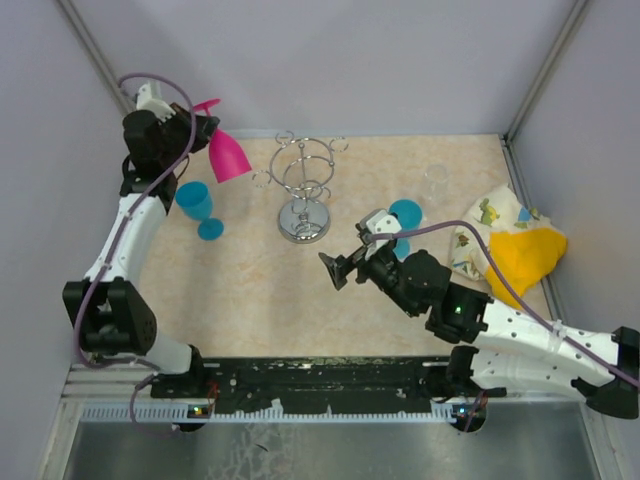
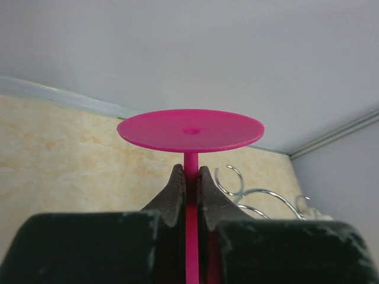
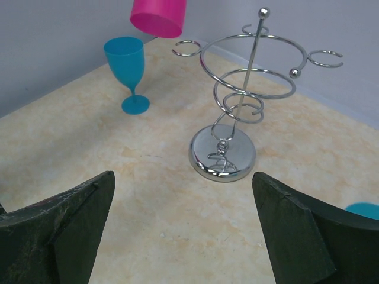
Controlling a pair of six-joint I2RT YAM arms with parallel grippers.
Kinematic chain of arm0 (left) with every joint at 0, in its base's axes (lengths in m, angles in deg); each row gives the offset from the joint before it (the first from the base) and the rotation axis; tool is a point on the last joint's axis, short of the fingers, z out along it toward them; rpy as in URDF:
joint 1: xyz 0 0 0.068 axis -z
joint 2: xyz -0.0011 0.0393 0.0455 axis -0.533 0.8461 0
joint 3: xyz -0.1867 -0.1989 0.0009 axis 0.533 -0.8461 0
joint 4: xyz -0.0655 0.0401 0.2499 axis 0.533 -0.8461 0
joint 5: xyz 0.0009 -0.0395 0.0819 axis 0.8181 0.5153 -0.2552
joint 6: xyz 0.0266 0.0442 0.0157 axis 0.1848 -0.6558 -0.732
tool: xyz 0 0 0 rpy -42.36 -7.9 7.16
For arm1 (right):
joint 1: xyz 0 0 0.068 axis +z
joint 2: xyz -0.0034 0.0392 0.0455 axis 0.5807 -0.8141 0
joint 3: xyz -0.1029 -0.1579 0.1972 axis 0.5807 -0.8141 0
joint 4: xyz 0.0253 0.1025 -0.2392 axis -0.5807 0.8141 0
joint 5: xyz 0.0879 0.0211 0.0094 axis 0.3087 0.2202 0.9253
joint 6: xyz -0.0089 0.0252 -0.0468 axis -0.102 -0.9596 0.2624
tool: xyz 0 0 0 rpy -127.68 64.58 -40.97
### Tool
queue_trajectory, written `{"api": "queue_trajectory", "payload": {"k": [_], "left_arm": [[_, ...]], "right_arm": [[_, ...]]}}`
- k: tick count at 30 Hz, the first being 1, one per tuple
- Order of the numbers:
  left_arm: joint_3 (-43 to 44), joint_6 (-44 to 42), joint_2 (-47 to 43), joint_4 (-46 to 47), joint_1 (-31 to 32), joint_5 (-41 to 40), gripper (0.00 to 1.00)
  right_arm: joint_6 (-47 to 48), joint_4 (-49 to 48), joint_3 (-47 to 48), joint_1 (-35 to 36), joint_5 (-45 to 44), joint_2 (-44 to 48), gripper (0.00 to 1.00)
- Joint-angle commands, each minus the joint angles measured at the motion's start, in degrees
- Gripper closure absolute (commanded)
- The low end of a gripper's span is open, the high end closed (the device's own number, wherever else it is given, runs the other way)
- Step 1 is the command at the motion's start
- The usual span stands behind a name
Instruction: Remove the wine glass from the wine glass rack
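Observation:
The pink wine glass [image 1: 228,156] hangs upside down and tilted, just left of the silvery wire rack [image 1: 303,180] and apart from its loop arms. My left gripper [image 1: 203,124] is shut on its stem. In the left wrist view the stem [image 2: 190,168] sits between my fingers [image 2: 173,192] under the round pink foot [image 2: 190,129], with rack loops [image 2: 260,194] to the right. My right gripper [image 1: 352,252] is open and empty, high over the table right of the rack base [image 3: 222,155]. In the right wrist view the pink bowl [image 3: 157,16] shows above the rack's left loop.
A blue glass [image 1: 197,206] stands left of the rack, below the pink one. Another blue glass [image 1: 405,214] is by my right wrist. A clear glass [image 1: 436,178] stands at the back right. A yellow and patterned cloth [image 1: 510,248] lies on the right. Walls enclose the table.

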Motion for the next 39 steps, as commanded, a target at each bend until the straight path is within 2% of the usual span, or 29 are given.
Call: {"api": "queue_trajectory", "payload": {"k": [1, 7, 13, 22, 26, 30, 39], "left_arm": [[1.91, -11.61, 3.44, 9.66, 2.59, -7.97, 1.00], [1.61, -19.25, 8.19, 18.33, 5.28, -13.12, 1.00], [0.07, -27.13, 14.58, 29.15, 7.99, -14.01, 1.00], [-4.60, -28.08, 19.11, 41.60, 8.62, -11.69, 1.00], [-9.09, -28.88, 16.58, 45.34, 8.71, -14.09, 1.00], [-13.47, -29.35, 11.74, 44.54, 8.99, -17.11, 1.00], [-29.29, -27.87, -1.88, 50.60, 10.50, -18.69, 1.00]], "right_arm": [[1.34, 0.42, 2.35, 0.62, -3.64, 2.27, 0.01], [1.31, 1.88, 2.27, 0.68, -5.14, 3.00, 0.01], [1.01, 2.98, 2.73, 0.64, -5.55, 3.38, 0.01], [0.16, 4.99, 2.21, 0.61, -7.51, 5.36, 0.01], [0.14, 4.73, 1.71, 0.66, -7.83, 5.34, 0.01], [0.02, 3.32, 1.02, 0.59, -7.61, 4.67, 0.01], [-0.80, 1.82, 0.64, 0.63, -5.67, 2.92, 0.01]]}}
